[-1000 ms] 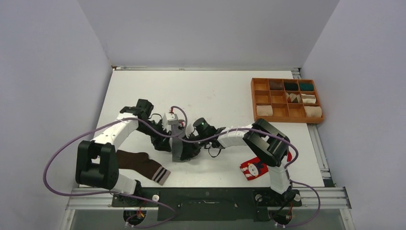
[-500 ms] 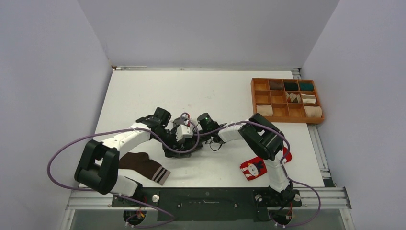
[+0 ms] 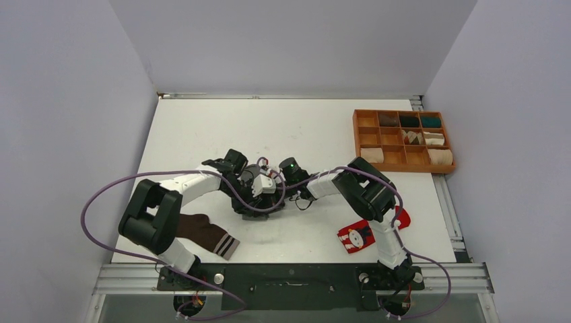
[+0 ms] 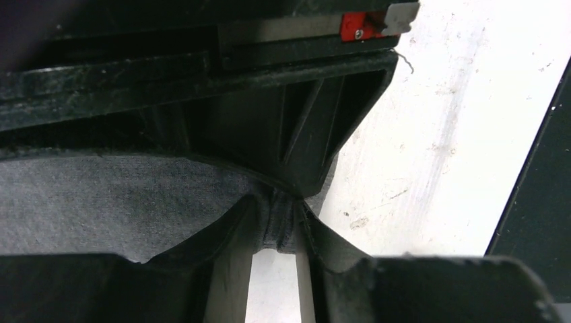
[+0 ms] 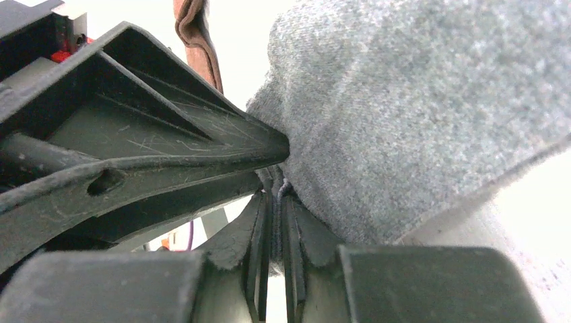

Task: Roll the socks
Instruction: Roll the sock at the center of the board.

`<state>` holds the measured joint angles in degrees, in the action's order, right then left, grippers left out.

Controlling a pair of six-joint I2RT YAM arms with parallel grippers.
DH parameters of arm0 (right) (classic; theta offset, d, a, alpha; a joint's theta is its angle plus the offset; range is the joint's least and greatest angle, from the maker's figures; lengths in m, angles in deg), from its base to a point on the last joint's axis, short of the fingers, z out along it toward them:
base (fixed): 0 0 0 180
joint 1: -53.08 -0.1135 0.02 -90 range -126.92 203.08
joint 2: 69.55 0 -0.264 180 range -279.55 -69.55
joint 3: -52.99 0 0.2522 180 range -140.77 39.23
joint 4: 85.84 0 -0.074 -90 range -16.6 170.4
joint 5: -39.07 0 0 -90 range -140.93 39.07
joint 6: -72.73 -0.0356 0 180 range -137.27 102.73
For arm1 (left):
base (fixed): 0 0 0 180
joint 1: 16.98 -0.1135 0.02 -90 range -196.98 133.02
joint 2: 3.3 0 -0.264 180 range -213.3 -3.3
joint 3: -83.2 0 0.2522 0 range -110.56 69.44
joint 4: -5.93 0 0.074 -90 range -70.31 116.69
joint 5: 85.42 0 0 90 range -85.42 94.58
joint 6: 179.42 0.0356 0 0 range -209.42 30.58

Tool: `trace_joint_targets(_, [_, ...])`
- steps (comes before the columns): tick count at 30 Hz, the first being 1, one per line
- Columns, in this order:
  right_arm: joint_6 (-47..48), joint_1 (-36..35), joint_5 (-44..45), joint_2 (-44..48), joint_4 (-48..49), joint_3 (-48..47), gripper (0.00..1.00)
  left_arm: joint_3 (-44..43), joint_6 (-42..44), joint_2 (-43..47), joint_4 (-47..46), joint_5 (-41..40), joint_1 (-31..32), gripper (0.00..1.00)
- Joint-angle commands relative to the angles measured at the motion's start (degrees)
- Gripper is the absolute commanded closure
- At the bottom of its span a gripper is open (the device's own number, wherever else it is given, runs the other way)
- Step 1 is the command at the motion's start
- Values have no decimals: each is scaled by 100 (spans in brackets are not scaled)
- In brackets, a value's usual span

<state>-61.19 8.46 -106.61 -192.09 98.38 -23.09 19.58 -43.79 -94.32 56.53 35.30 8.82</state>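
The left gripper (image 4: pixel 276 232) has its two black fingers drawn in on a narrow, gathered fold of the grey sock (image 4: pixel 101 202), which bulges out on either side of the pinch. The right gripper (image 5: pixel 275 222) has its fingers pressed tightly together with a thin edge of the same sock caught between them. The two grippers meet almost nose to nose, low over the middle of the white table (image 3: pixel 303 128).

A second ago the sock hung as a long flat strip between the grippers, with the left wrist set farther out to the left. The left arm has since swung in toward the centre. From above, the sock is now a small dark bunch, mostly hidden under the two wrists.

The grey sock is a soft, finely flecked knit, rounded where it folds. The fingers are hard, scuffed black plastic with ribbed, wedge-shaped backs.

The brown sock (image 3: pixel 202 232), with pale stripes at its cuff, lies flat near the left arm's base, unmoved. The red sock (image 3: pixel 357 237), printed with a white figure, lies flat by the right arm, also unmoved. A wooden tray (image 3: pixel 402 140), divided into square compartments, sits at the far right.
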Motion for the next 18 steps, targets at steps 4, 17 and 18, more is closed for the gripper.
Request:
trace_joint_targets(4, [95,166,350,-10,258,11,95,-234,182,-302,943,-132,4,79])
trace_joint_targets(17, [-203,240,400,111,590,165,95,-846,-199,225,1044,338,-249,57])
trace_joint_targets(18, [-223,235,394,141,611,215,95,-917,-192,318,1079,428,-304,57])
